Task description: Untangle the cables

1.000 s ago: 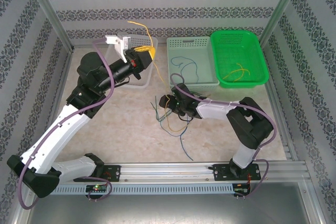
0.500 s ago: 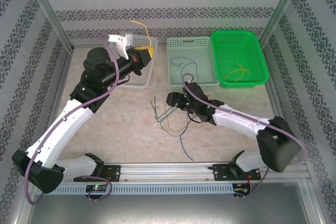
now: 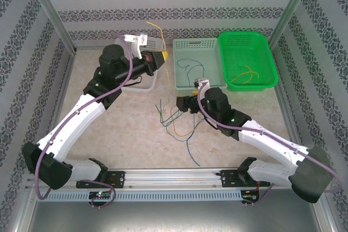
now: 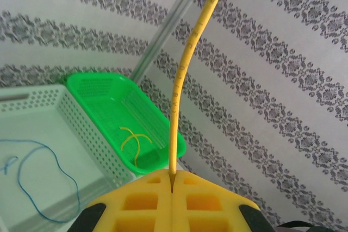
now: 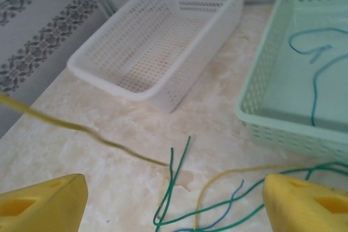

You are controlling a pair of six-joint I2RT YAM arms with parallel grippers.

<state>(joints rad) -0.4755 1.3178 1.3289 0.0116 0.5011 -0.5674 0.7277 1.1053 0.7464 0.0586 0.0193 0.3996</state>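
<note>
Two matching robot arms, the left arm [image 3: 81, 118] and the right arm [image 3: 272, 142], are built of smooth white shell links joined by bulky, rounded black joints. A thick purple cable [image 3: 117, 82] runs along each arm. The left pincer [image 3: 162, 57] and right pincer [image 3: 181, 103] carry bright yellow fingers [image 4: 141, 205] moulded with rectangular hollows. A white bracket [image 3: 133, 41] tops the left wrist.

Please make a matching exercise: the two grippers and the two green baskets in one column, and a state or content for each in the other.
1. left gripper
2. right gripper
3. mint basket
4. green basket

A. blue cable lies inside
B. open, above the tangle
C. shut on a yellow cable
D. loose yellow cables lie inside

Pairs: 1-C, 2-B, 3-A, 4-D.
</note>
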